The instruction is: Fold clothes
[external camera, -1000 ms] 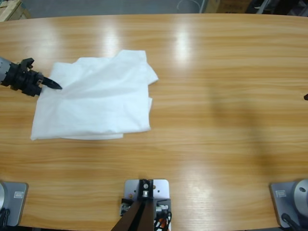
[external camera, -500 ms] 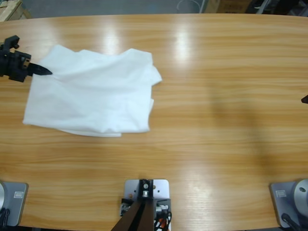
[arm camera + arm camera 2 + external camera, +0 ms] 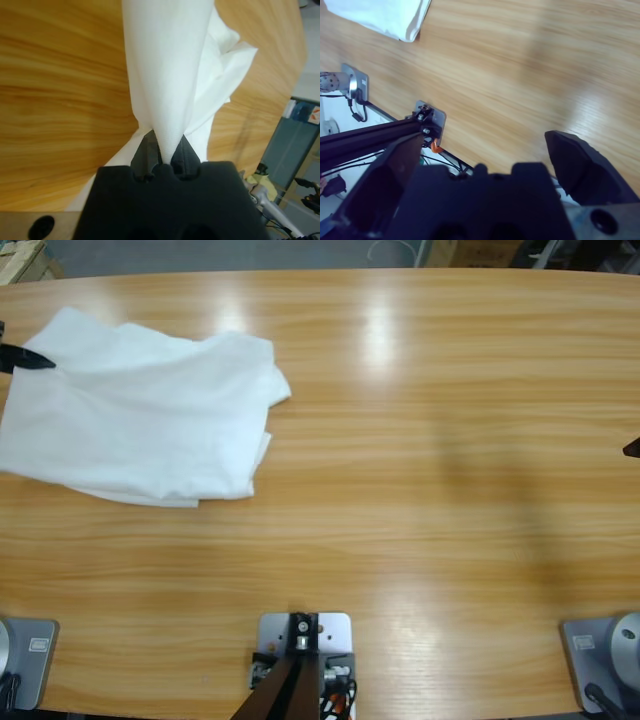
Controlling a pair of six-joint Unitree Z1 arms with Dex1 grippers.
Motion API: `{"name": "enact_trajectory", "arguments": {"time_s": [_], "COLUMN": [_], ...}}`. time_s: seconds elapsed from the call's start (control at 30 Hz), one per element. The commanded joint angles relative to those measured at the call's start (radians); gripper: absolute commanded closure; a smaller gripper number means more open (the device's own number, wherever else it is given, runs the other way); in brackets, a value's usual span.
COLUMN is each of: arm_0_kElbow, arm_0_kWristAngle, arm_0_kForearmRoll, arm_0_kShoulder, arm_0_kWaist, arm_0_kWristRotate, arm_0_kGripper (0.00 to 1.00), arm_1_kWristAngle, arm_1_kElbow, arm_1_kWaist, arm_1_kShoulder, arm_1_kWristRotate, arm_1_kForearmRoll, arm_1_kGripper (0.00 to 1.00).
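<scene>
High view: white shirt [image 3: 140, 415] lies crumpled at the table's [image 3: 430, 440] far left, its edge running off frame; only the black tip of the left tool [image 3: 25, 359] shows at its upper-left corner. Rest of the table bare wood. Left wrist view: left tool [image 3: 164, 150] clamped on a gathered fold of shirt [image 3: 170, 75]. Right wrist view: right tool [image 3: 485, 150] spread wide, holding nothing, over the table's right side; shirt corner [image 3: 385, 17] well apart.
</scene>
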Motion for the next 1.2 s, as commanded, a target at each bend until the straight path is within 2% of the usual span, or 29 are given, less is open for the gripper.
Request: {"name": "enact_trajectory", "arguments": {"time_s": [0.03,0.2,0.6,0.8,0.97,1.07,1.2], "arm_0_kElbow": [-0.098,-0.149,-0.25,-0.259,-0.232,-0.225,-0.207], "arm_0_kWristAngle": [-0.008,0.002,0.015,0.015,0.015,0.016,0.016], "arm_0_kForearmRoll": [0.09,0.149,0.162,0.165,0.198,0.227,0.228], "arm_0_kShoulder": [0.004,0.049,0.2,0.208,0.182,0.181,0.18], "arm_0_kWaist": [-0.019,-0.009,-0.284,-0.304,-0.266,-0.245,-0.244], "arm_0_kWristRotate": [-0.017,-0.018,-0.098,-0.105,-0.074,-0.044,-0.036], "arm_0_kGripper": [1.0,1.0,1.0,1.0,1.0,1.0,1.0], "arm_1_kWristAngle": [0.021,0.023,0.03,0.06,0.072,0.067,0.064], "arm_1_kElbow": [0.039,0.041,0.043,0.035,-0.036,-0.156,-0.397], "arm_1_kWaist": [0.014,0.014,0.016,0.037,0.128,0.224,0.344], "arm_1_kShoulder": [-0.025,-0.033,-0.04,-0.002,0.126,0.291,0.564], "arm_1_kWristRotate": [0.009,0.009,0.007,0.007,0.068,0.101,0.104], "arm_1_kForearmRoll": [-0.015,-0.013,-0.012,-0.023,-0.137,-0.2,-0.196], "arm_1_kGripper": [0.013,0.013,0.009,0.01,0.013,0.013,0.013]}}
